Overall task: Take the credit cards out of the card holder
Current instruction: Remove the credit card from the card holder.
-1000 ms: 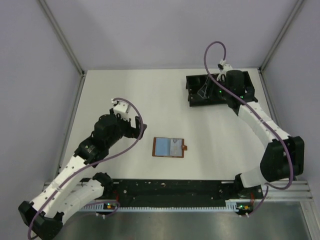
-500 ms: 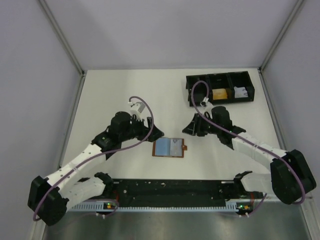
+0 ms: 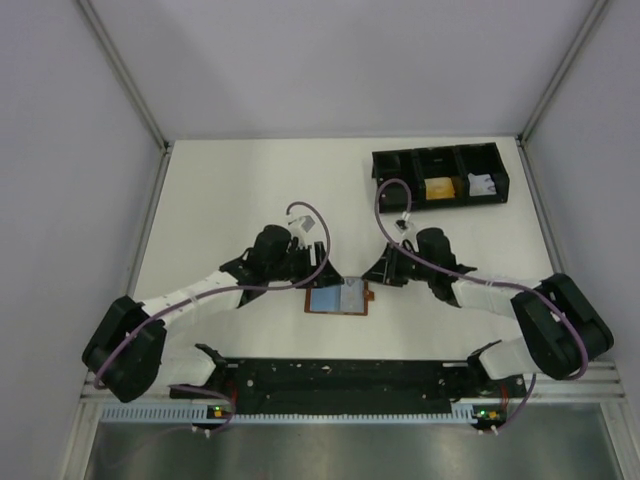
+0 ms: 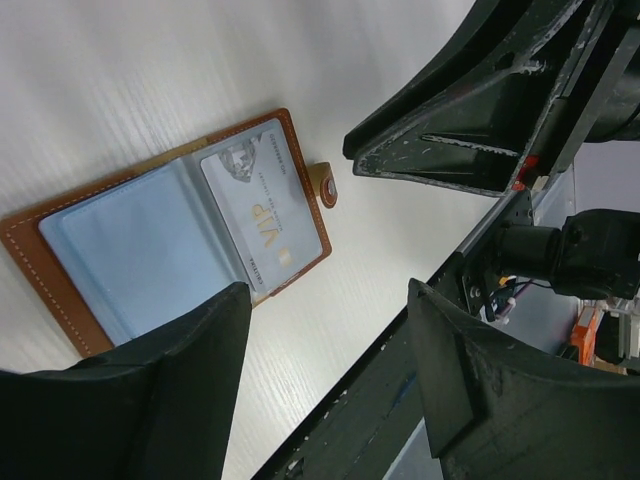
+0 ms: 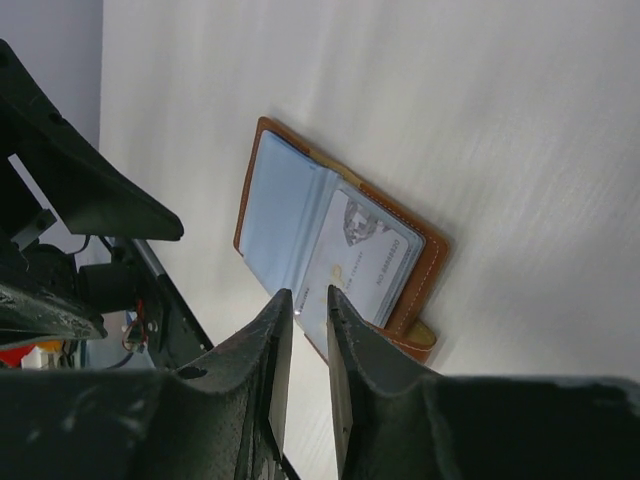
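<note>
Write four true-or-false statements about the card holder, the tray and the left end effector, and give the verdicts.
1. The card holder lies open on the table. True.
2. The left end effector is clamped on the card holder. False: its fingers are spread and hold nothing.
3. A card marked VIP sits in one sleeve. True.
4. Every compartment of the tray is bare. False: the middle one holds an orange card, the right one a white card.
</note>
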